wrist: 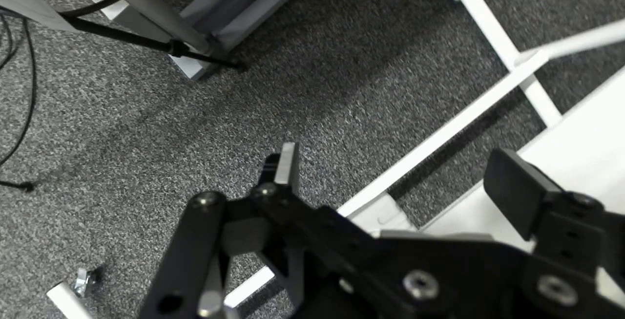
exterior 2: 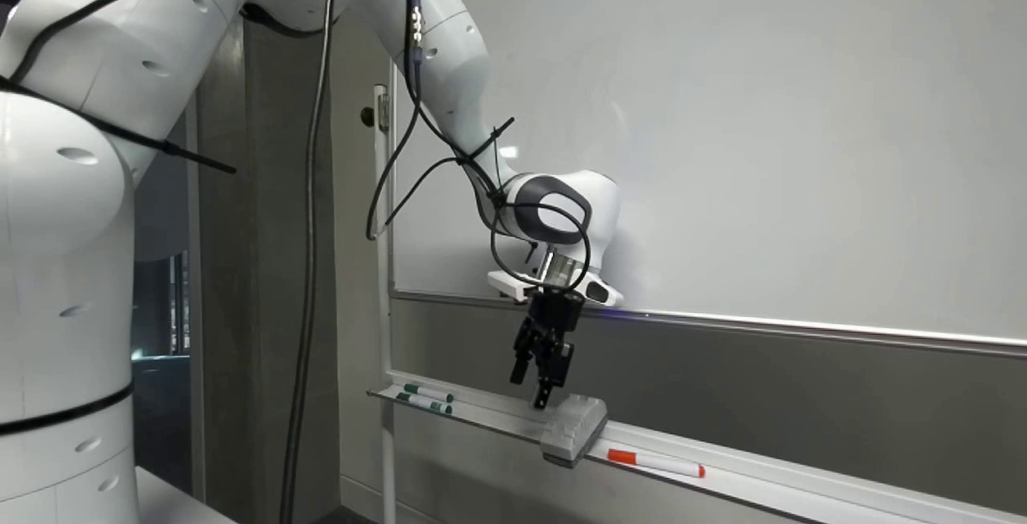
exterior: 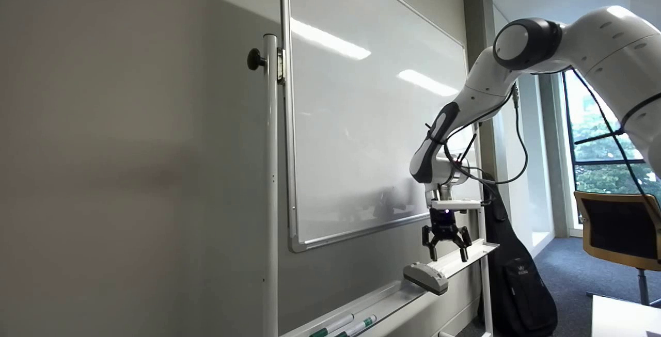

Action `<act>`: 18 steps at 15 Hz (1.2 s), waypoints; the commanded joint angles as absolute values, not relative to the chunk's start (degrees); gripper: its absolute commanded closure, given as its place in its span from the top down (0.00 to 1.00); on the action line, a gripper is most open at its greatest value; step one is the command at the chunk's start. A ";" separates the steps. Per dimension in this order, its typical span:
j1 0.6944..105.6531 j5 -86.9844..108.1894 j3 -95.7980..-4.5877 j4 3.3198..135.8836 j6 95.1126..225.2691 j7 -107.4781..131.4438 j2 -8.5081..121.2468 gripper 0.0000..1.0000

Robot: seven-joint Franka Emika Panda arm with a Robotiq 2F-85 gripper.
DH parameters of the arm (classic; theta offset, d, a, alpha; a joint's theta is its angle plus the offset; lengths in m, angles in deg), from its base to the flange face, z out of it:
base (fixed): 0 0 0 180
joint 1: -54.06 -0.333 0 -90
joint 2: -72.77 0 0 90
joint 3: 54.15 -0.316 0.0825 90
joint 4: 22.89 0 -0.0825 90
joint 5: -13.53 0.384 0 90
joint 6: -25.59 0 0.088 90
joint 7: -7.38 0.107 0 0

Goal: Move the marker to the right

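Note:
An orange-capped white marker (exterior 2: 656,463) lies on the whiteboard's tray (exterior 2: 770,493), beside the grey eraser (exterior 2: 574,429). Two green-capped markers (exterior 2: 428,392) (exterior 2: 424,404) lie side by side at the tray's far left end there. They also show at the lower edge of an exterior view (exterior: 332,326) (exterior: 357,326), where the orange one does not show. My gripper (exterior: 449,255) is open and empty, pointing down above the tray near the eraser (exterior: 426,277). Its spread fingers (wrist: 399,177) fill the lower wrist view, where no marker shows.
The whiteboard (exterior: 361,120) rises behind the tray, close to my wrist. Its lower rail (exterior 2: 722,319) runs above the tray. A white stand post (exterior: 271,187), a black bag (exterior: 521,275) and a chair (exterior: 617,228) stand around. Grey carpet (wrist: 146,128) lies below.

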State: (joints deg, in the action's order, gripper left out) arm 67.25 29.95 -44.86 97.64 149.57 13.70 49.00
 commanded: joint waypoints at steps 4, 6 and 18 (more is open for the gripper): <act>62.01 12.37 -43.79 100.20 149.66 13.13 51.65 1.00; 60.30 6.80 -43.52 102.32 153.35 14.38 53.62 1.00; 63.77 21.42 -48.90 111.71 172.48 4.63 60.69 1.00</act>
